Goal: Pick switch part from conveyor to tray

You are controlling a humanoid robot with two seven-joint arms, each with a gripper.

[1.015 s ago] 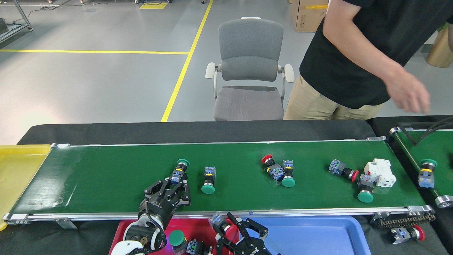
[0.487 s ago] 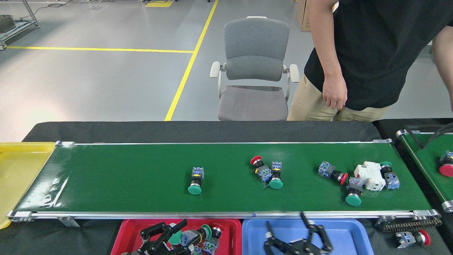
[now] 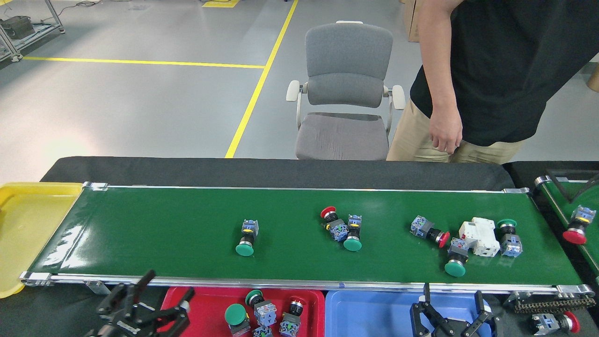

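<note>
Several switch parts lie on the conveyor [image 3: 140, 224]: a green-capped one [image 3: 246, 237] left of centre, a red and green pair [image 3: 341, 228] in the middle, and a cluster around a white block [image 3: 478, 237] at the right. The red tray [image 3: 206, 309] at the bottom holds several switch parts [image 3: 262, 314]. My left gripper [image 3: 152, 302] hangs open and empty at the tray's left edge, below the belt rail. At the bottom right my right gripper [image 3: 453, 303] is open and empty over the blue tray [image 3: 369, 313].
A yellow bin [image 3: 23, 224] sits at the belt's left end. A second green belt [image 3: 573, 220] at the right carries a red-capped switch [image 3: 578, 230]. A person [image 3: 491, 70] stands behind the table beside a grey chair [image 3: 348, 89]. One switch [image 3: 554, 322] lies on the black cloth at bottom right.
My left gripper let go of the switch part in the red tray and drew back to the left, now open and empty. The right gripper shifted right. The parts on the belt drifted left.
</note>
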